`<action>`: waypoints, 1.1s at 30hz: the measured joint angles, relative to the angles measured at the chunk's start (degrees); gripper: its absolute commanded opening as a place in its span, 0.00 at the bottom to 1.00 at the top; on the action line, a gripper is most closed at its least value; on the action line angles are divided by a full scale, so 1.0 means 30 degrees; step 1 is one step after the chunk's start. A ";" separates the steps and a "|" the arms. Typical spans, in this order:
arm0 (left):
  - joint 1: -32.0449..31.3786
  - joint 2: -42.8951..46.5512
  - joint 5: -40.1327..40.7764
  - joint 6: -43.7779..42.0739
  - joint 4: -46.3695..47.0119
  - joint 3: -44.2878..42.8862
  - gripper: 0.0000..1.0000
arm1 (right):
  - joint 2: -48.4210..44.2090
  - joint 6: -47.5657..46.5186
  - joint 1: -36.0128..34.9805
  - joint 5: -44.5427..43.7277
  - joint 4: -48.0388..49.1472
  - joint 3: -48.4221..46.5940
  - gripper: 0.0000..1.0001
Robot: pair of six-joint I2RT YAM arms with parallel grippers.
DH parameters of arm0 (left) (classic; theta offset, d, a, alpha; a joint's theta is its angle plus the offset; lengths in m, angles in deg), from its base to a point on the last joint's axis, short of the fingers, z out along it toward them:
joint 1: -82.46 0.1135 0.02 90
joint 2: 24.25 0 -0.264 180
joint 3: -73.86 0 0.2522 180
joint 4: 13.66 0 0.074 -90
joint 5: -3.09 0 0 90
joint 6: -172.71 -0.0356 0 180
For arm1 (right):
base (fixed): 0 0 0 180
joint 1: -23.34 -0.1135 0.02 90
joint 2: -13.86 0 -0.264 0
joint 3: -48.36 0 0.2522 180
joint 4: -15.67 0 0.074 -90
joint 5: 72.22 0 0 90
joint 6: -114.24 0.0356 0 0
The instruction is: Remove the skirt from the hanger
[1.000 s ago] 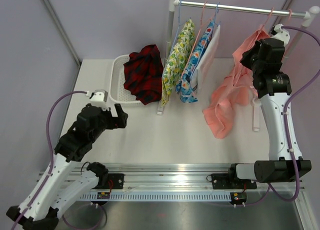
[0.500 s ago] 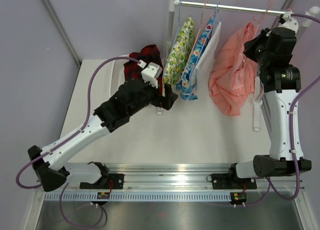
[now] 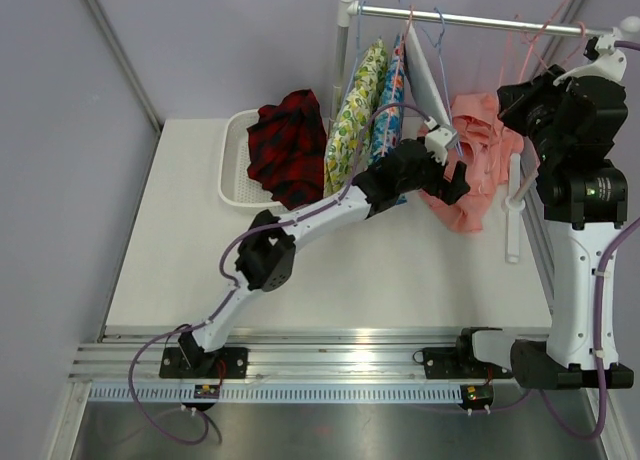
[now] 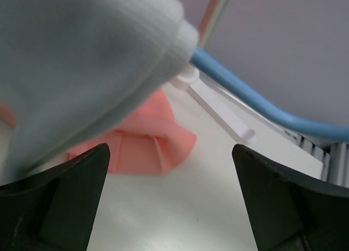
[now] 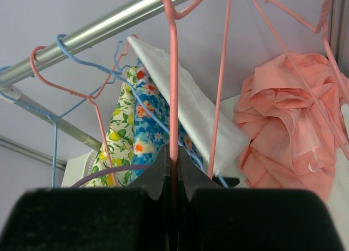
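Note:
The pink skirt [image 3: 478,160] lies bunched on the table, off its pink wire hanger [image 3: 528,42], below the right end of the rack. My right gripper [image 3: 518,98] is shut on a wire of the pink hanger [image 5: 173,93], with the skirt [image 5: 289,125] below it. My left gripper [image 3: 452,185] is open and empty, stretched across the table to the skirt's left side. In the left wrist view the gripper [image 4: 170,155] faces the skirt's folded lower edge [image 4: 144,147], without touching it.
The metal rail [image 3: 480,20] also carries two floral garments [image 3: 360,110] and a white garment [image 3: 425,75] on a blue hanger [image 4: 245,95]. A white basket [image 3: 233,165] with a red plaid cloth [image 3: 290,145] stands at the back left. The rack's white foot [image 3: 513,225] is at the right.
My left arm has swung from the front left across the table to the skirt. My right gripper has lifted the hanger, and the skirt has come off it onto the table.

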 measured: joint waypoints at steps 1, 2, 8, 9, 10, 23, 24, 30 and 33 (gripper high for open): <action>0.0044 -0.1158 0.0153 0.0000 -0.0306 -0.1668 0.99 | -0.0124 -0.0029 0.0000 0.0015 -0.0073 0.0000 0.00; 0.0124 -0.2448 0.0342 0.0036 -0.0605 -0.3541 0.99 | -0.0204 -0.0051 0.0000 0.0022 -0.0124 0.0022 0.00; 0.1282 -0.5508 0.0721 0.2171 -0.0211 -0.6069 0.99 | -0.0758 0.0015 0.0000 0.0452 0.0102 0.1326 0.00; 0.1545 -0.5989 0.0707 0.2586 -0.0270 -0.6426 0.99 | -0.0882 0.0029 0.0000 0.0510 0.0095 0.1683 0.00; 0.1727 -0.6601 0.0685 0.3060 -0.0240 -0.6965 0.99 | -0.0969 0.0036 0.0000 0.0517 0.0102 0.1982 0.00; 0.2011 -0.8007 0.0903 0.8779 -0.3512 -0.6907 0.99 | -0.1494 0.0539 -0.0007 0.1494 0.0656 0.4335 0.00; 0.1945 -0.8247 0.0867 0.9122 -0.3483 -0.7082 0.99 | -0.1574 0.0546 -0.0007 0.1501 0.0656 0.4357 0.00; 0.1749 -0.9245 0.0641 1.0899 -0.2310 -0.7249 0.82 | -0.2295 0.0532 -0.0007 0.1494 0.0648 0.4357 0.00; 0.1712 -0.9537 0.0641 1.1453 -0.1770 -0.7264 0.72 | -0.2572 0.0525 -0.0007 0.1494 0.0648 0.4357 0.00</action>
